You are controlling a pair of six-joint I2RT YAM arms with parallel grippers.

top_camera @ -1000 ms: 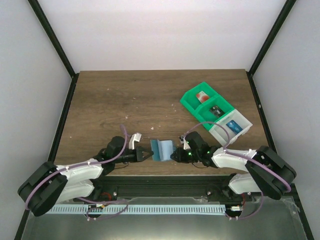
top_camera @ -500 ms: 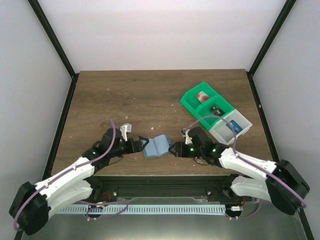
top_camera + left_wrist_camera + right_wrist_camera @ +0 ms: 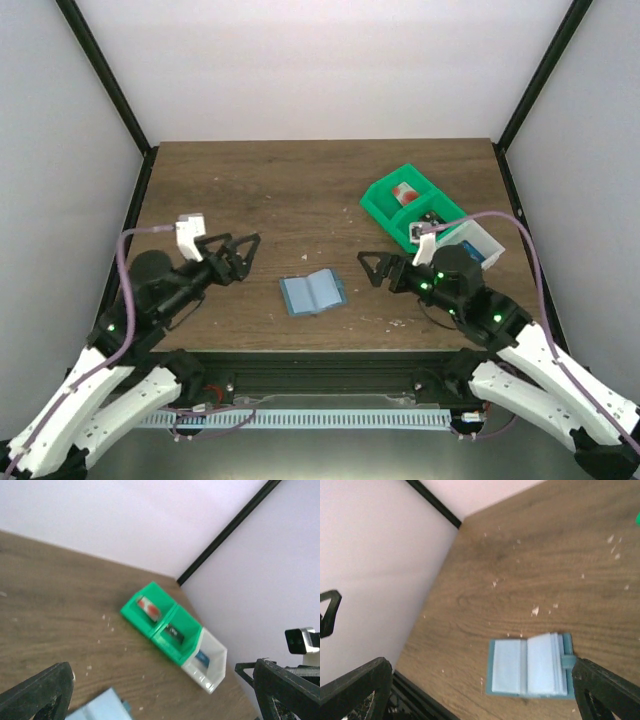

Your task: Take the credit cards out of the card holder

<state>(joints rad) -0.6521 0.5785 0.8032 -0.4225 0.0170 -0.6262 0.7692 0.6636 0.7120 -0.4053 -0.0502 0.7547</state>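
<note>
Lying open and flat, card holder (image 3: 313, 293)

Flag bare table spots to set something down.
Free: the wide far-left stretch of table behind the card holder, left of the bins. Crowded: the near edge, where left gripper and right gripper flank the holder.

No legible text anywhere; marks on items (image 3: 405, 191) in the bins (image 3: 383, 224) too small.
</note>
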